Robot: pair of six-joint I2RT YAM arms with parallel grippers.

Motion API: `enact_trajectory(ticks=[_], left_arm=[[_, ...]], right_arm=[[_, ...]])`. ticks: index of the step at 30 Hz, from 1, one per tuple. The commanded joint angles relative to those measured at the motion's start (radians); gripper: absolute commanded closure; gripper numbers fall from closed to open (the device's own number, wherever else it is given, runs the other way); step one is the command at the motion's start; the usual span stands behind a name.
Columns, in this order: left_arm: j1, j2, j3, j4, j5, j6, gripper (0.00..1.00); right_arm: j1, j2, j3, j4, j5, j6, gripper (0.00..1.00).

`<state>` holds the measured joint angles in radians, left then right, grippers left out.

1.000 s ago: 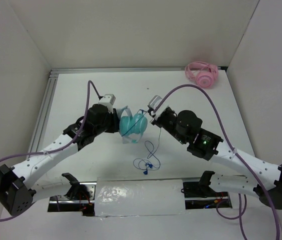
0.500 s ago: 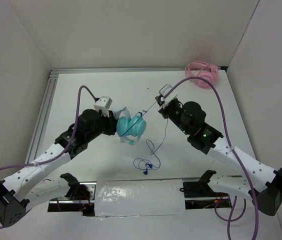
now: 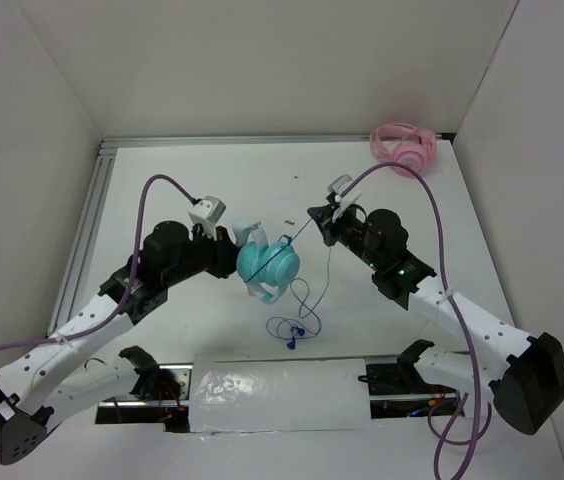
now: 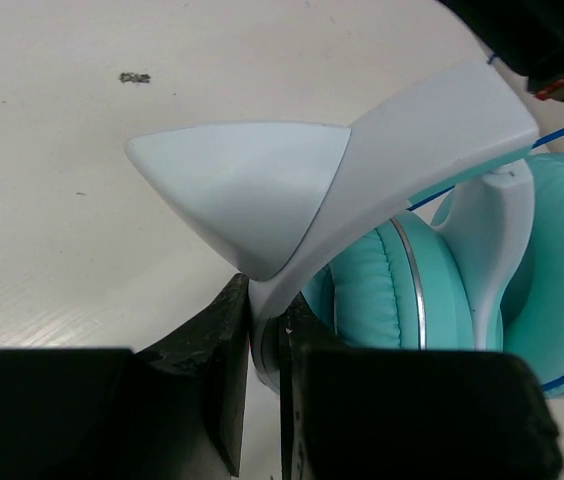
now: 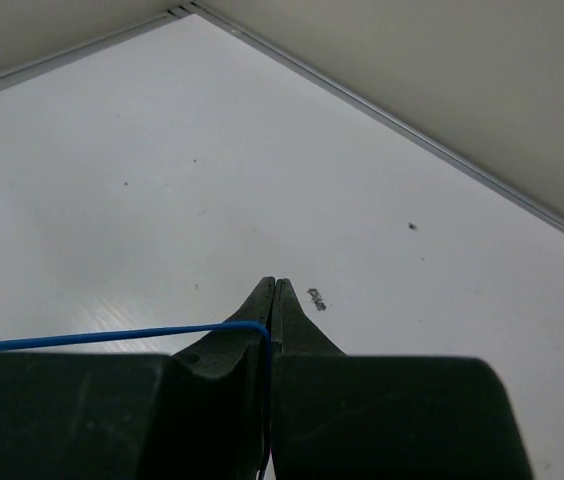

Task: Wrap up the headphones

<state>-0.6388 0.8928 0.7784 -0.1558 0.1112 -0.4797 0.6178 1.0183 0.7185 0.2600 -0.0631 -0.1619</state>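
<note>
White desk (image 3: 192,175) between plain walls (image 3: 262,60): at its centre the left pincer (image 4: 262,300) clamps the pale band (image 4: 412,150) of the teal headphones (image 3: 267,265), the right pincer (image 5: 273,290) pinches their blue cable (image 5: 92,338) taut, and pink headphones (image 3: 402,148) lie in the far right corner.
</note>
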Motion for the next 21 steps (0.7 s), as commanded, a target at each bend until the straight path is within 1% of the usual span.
enact_trajectory(ticks=[1,6,8,10,11,13,16,17,19,21], left_arm=[[-0.005,-0.055,0.058,0.119,0.149,-0.040,1.00],[-0.005,-0.064,0.100,0.142,0.266,-0.079,1.00],[-0.006,-0.066,0.122,0.147,0.278,-0.100,1.00],[-0.006,-0.060,0.154,0.147,0.262,-0.112,1.00],[-0.007,-0.054,0.172,0.148,0.255,-0.115,1.00],[-0.006,-0.052,0.182,0.148,0.257,-0.120,1.00],[-0.005,-0.054,0.188,0.148,0.245,-0.146,1.00],[-0.007,-0.055,0.188,0.147,0.229,-0.155,1.00],[-0.005,-0.060,0.186,0.189,0.196,-0.198,1.00],[-0.005,-0.061,0.197,0.214,0.164,-0.236,1.00]], right_arm=[[-0.018,0.019,-0.014,0.137,-0.062,0.070,0.98],[-0.018,0.074,-0.047,0.208,-0.133,0.136,0.94],[-0.012,0.097,-0.057,0.246,-0.164,0.159,0.94],[-0.004,0.103,-0.088,0.304,-0.161,0.199,0.99],[0.008,0.097,-0.115,0.342,-0.133,0.211,1.00],[0.016,0.086,-0.132,0.358,-0.107,0.226,1.00],[0.019,0.082,-0.142,0.357,-0.119,0.243,1.00],[0.019,0.086,-0.142,0.355,-0.145,0.251,0.99],[0.037,0.098,-0.145,0.361,-0.170,0.269,0.94],[0.065,0.115,-0.159,0.399,-0.199,0.283,0.91]])
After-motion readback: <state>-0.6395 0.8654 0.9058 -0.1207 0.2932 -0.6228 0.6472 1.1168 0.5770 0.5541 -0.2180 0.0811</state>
